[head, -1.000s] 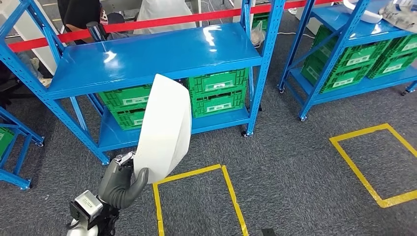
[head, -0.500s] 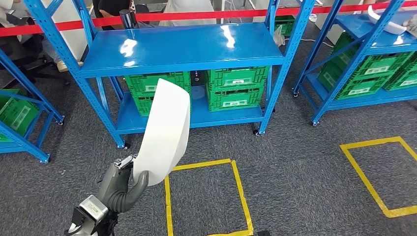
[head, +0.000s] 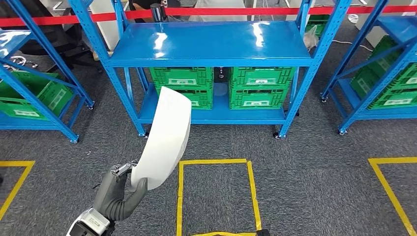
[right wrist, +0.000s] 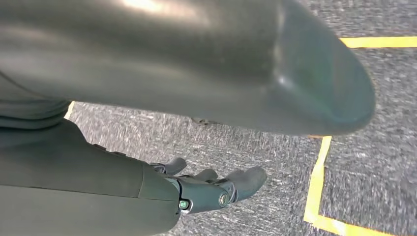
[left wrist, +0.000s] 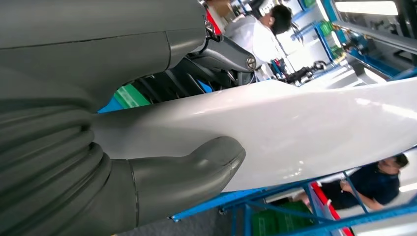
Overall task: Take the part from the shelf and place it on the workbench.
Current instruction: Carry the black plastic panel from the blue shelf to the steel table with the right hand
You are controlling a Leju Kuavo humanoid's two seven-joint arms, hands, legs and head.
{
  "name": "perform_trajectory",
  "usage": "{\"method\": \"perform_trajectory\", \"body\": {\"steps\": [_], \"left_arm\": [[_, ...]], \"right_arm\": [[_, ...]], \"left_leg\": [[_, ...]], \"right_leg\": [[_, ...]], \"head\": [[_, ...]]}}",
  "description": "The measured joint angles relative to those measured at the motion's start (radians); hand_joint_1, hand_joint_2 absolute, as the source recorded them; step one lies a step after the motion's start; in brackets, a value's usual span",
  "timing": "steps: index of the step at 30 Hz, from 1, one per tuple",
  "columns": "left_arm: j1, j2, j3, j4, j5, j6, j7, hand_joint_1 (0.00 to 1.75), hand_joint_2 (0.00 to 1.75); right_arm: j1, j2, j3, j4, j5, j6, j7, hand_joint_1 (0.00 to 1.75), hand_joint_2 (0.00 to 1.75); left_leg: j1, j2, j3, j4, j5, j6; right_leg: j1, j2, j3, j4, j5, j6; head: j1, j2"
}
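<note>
the left hand grips the lower end of a long, curved, glossy white plastic part, upright before the blue metal shelf. it looks light, stiff, slippery. the right hand hangs empty, fingers apart.

Many green crates, one white part, three racks.

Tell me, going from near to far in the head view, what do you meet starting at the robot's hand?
Left hand gripping the white curved part → yellow taped square on the floor → green crates on the blue shelf's lower level → red barrier tape behind it.
</note>
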Motion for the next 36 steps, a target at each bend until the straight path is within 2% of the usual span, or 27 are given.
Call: {"method": "perform_trajectory", "body": {"steps": [1, 2, 3, 4, 5, 7, 8, 10, 11, 13, 15, 16, 17, 18, 19, 20, 21, 23, 24, 26, 28, 30, 32, 33, 34, 35, 36], "left_arm": [[0.001, 0.001, 0.000, 0.001, 0.000, 0.000, 0.000, 1.75, 1.75], [0.003, 0.002, 0.000, 0.003, 0.000, 0.000, 0.000, 1.75, 1.75], [0.003, 0.003, -0.001, 0.004, -0.001, 0.000, 0.000, 1.75, 1.75], [0.003, 0.004, -0.001, 0.005, -0.002, 0.001, 0.000, 1.75, 1.75], [0.002, 0.004, -0.001, 0.005, -0.003, 0.001, 0.000, 1.75, 1.75], [-0.003, 0.004, -0.005, 0.005, -0.006, 0.003, -0.001, 1.75, 1.75], [-0.007, 0.004, -0.007, 0.004, -0.006, 0.004, -0.002, 1.75, 1.75], [-0.013, 0.004, -0.011, 0.004, -0.006, 0.004, -0.003, 1.75, 1.75], [-0.015, 0.004, -0.013, 0.005, -0.006, 0.005, -0.004, 1.75, 1.75], [-0.022, 0.004, -0.019, 0.009, -0.004, 0.007, -0.007, 1.75, 1.75], [-0.032, 0.003, -0.026, 0.018, -0.001, 0.012, -0.012, 1.75, 1.75], [-0.036, 0.003, -0.029, 0.024, 0.001, 0.017, -0.014, 1.75, 1.75], [-0.038, 0.004, -0.030, 0.029, 0.002, 0.021, -0.016, 1.75, 1.75], [-0.040, 0.004, -0.031, 0.034, 0.003, 0.025, -0.017, 1.75, 1.75], [-0.042, 0.004, -0.031, 0.038, 0.004, 0.030, -0.016, 1.75, 1.75], [-0.045, 0.004, -0.031, 0.040, 0.004, 0.034, -0.015, 1.75, 1.75], [-0.047, 0.004, -0.032, 0.041, 0.004, 0.038, -0.014, 1.75, 1.75], [-0.050, 0.005, -0.032, 0.041, 0.004, 0.044, -0.009, 1.75, 1.75], [-0.050, 0.007, -0.032, 0.041, 0.004, 0.046, -0.007, 1.75, 1.75], [-0.049, 0.012, -0.032, 0.040, 0.003, 0.051, -0.006, 1.75, 1.75], [-0.050, 0.018, -0.032, 0.038, 0.003, 0.055, -0.005, 1.75, 1.75], [-0.054, 0.022, -0.032, 0.038, 0.003, 0.058, -0.003, 1.75, 1.75], [-0.054, 0.024, -0.032, 0.041, 0.004, 0.062, 0.003, 1.75, 1.75], [-0.053, 0.025, -0.032, 0.043, 0.004, 0.064, 0.007, 1.75, 1.75], [-0.051, 0.025, -0.032, 0.045, 0.004, 0.067, 0.010, 1.75, 1.75], [-0.050, 0.026, -0.032, 0.045, 0.003, 0.069, 0.013, 1.75, 1.75], [-0.048, 0.026, -0.032, 0.045, 0.002, 0.072, 0.014, 1.75, 1.75]], "right_arm": [[0.001, 0.000, 0.000, 0.000, 0.000, -0.003, 0.001, 0.00, 0.00], [0.002, 0.000, 0.000, 0.000, 0.000, -0.006, 0.001, 0.00, 0.00], [0.002, 0.000, 0.000, 0.000, 0.000, -0.008, 0.000, 0.00, 0.00], [0.001, 0.001, 0.000, 0.000, 0.000, -0.009, -0.001, 0.00, 0.00], [0.001, 0.001, 0.000, 0.000, -0.001, -0.010, -0.003, 0.00, 0.00], [0.000, 0.002, 0.000, 0.000, -0.003, -0.012, -0.010, 0.00, 0.00], [-0.001, 0.002, 0.000, 0.000, -0.004, -0.013, -0.015, 0.00, 0.00], [-0.002, 0.002, 0.000, 0.000, -0.006, -0.014, -0.023, 0.00, 0.00], [-0.004, 0.002, 0.000, 0.000, -0.008, -0.013, -0.026, 0.00, 0.00], [-0.005, 0.002, 0.000, 0.000, -0.011, -0.011, -0.035, 0.00, 0.00], [-0.003, 0.002, 0.000, 0.000, -0.010, -0.009, -0.039, 0.00, 0.00], [-0.002, 0.002, 0.000, 0.000, -0.008, -0.008, -0.038, 0.00, 0.00], [-0.001, 0.002, 0.000, 0.000, -0.006, -0.008, -0.036, 0.00, 0.00], [0.000, 0.002, 0.000, 0.000, -0.004, -0.008, -0.034, 0.00, 0.00], [0.000, 0.001, 0.000, 0.000, -0.001, -0.007, -0.030, 0.00, 0.00], [0.000, 0.000, 0.000, 0.000, 0.001, -0.006, -0.025, 0.00, 0.00], [0.000, -0.002, 0.000, 0.000, 0.004, -0.004, -0.020, 0.00, 0.00], [-0.001, -0.004, 0.000, 0.000, 0.010, -0.001, -0.009, 0.00, 0.00], [-0.001, -0.004, 0.000, 0.000, 0.013, 0.000, -0.006, 0.00, 0.00], [-0.002, -0.004, 0.000, 0.000, 0.015, 0.000, -0.002, 0.00, 0.00], [-0.003, -0.004, 0.000, 0.000, 0.017, 0.000, -0.002, 0.00, 0.00], [-0.002, -0.004, 0.000, 0.000, 0.018, 0.001, -0.003, 0.00, 0.00], [-0.001, -0.003, 0.000, 0.000, 0.019, 0.004, -0.004, 0.00, 0.00], [-0.001, -0.003, 0.000, 0.000, 0.020, 0.006, -0.005, 0.00, 0.00], [-0.001, -0.002, 0.000, 0.000, 0.020, 0.008, -0.005, 0.00, 0.00], [-0.002, 0.000, 0.000, 0.000, 0.021, 0.010, -0.004, 0.00, 0.00], [-0.003, 0.002, 0.000, 0.000, 0.022, 0.011, -0.003, 0.00, 0.00]], "left_leg": [[0.003, 0.008, -0.027, 0.056, -0.020, -0.005], [0.007, 0.012, -0.041, 0.085, -0.023, -0.010], [0.010, 0.016, -0.035, 0.074, -0.006, -0.013], [0.013, 0.025, -0.009, 0.025, 0.025, -0.015], [0.015, 0.046, 0.030, -0.049, 0.059, -0.016], [0.012, 0.081, 0.086, -0.160, 0.098, -0.007], [0.010, 0.089, 0.094, -0.182, 0.102, 0.000], [0.006, 0.070, 0.085, -0.182, 0.105, 0.018], [0.006, 0.060, 0.084, -0.184, 0.109, 0.025], [0.010, 0.039, 0.084, -0.189, 0.118, 0.039], [0.010, 0.018, 0.078, -0.189, 0.125, 0.048], [0.010, 0.006, 0.074, -0.188, 0.127, 0.050], [0.009, -0.007, 0.071, -0.185, 0.128, 0.051], [0.008, -0.021, 0.068, -0.183, 0.129, 0.050], [0.008, -0.036, 0.065, -0.179, 0.130, 0.048], [0.009, -0.050, 0.063, -0.175, 0.130, 0.046], [0.009, -0.062, 0.060, -0.170, 0.130, 0.042], [0.008, -0.084, 0.051, -0.163, 0.130, 0.029], [0.009, -0.095, 0.047, -0.163, 0.132, 0.021], [0.013, -0.110, 0.038, -0.166, 0.137, 0.006], [0.011, -0.073, 0.017, -0.131, 0.116, -0.003], [0.008, -0.012, -0.033, -0.023, 0.056, -0.010], [0.010, 0.010, -0.083, 0.088, 0.012, -0.015], [0.011, 0.015, -0.087, 0.103, 0.014, -0.016], [0.011, 0.019, -0.074, 0.083, 0.031, -0.017], [0.012, 0.028, -0.040, 0.025, 0.061, -0.015], [0.011, 0.050, -0.001, -0.047, 0.087, -0.013]], "right_leg": [[0.000, -0.014, -0.001, 0.000, 0.000, 0.000], [0.000, -0.029, -0.002, 0.001, 0.000, 0.000], [0.000, -0.042, -0.002, 0.001, 0.000, 0.001], [-0.001, -0.054, -0.002, 0.003, -0.001, 0.002], [0.000, -0.065, -0.001, 0.005, -0.002, 0.005], [0.003, -0.083, 0.000, 0.009, -0.005, 0.016], [0.006, -0.091, 0.001, 0.010, -0.005, 0.022], [0.005, -0.108, 0.003, 0.009, -0.003, 0.035], [0.002, -0.105, 0.004, 0.012, -0.006, 0.042], [-0.002, -0.064, -0.014, 0.061, -0.044, 0.053], [-0.003, -0.015, -0.069, 0.183, -0.113, 0.056], [-0.002, -0.005, -0.099, 0.247, -0.140, 0.056], [-0.002, -0.001, -0.117, 0.287, -0.149, 0.056], [-0.002, 0.001, -0.118, 0.289, -0.138, 0.054], [-0.002, 0.004, -0.100, 0.253, -0.111, 0.052], [-0.003, 0.017, -0.067, 0.187, -0.075, 0.049], [-0.005, 0.044, -0.035, 0.120, -0.050, 0.046], [-0.006, 0.085, 0.002, 0.039, -0.029, 0.042], [-0.004, 0.090, 0.003, 0.032, -0.032, 0.039], [-0.003, 0.062, 0.003, 0.027, -0.025, 0.026], [-0.006, 0.035, 0.006, 0.019, -0.020, 0.011], [-0.004, 0.004, 0.007, 0.017, -0.020, 0.002], [-0.001, -0.028, 0.006, 0.017, -0.022, -0.001], [-0.001, -0.043, 0.007, 0.017, -0.023, -0.001], [-0.001, -0.057, 0.007, 0.018, -0.024, 0.000], [-0.001, -0.070, 0.009, 0.018, -0.025, 0.001], [0.000, -0.082, 0.011, 0.019, -0.027, 0.004]], "head": [[0.000, 0.000], [0.000, 0.000], [0.000, 0.000], [0.000, 0.000], [-0.001, 0.000], [0.000, 0.000], [0.001, 0.000], [0.003, 0.000], [0.003, 0.000], [0.006, 0.000], [0.010, 0.000], [0.012, 0.000], [0.012, 0.000], [0.012, 0.000], [0.012, 0.000], [0.012, 0.000], [0.013, 0.000], [0.012, 0.000], [0.012, 0.000], [0.012, 0.000], [0.008, 0.000], [0.002, 0.000], [0.001, 0.000], [0.001, 0.000], [0.001, 0.000], [0.001, 0.000], [0.001, 0.000]]}}
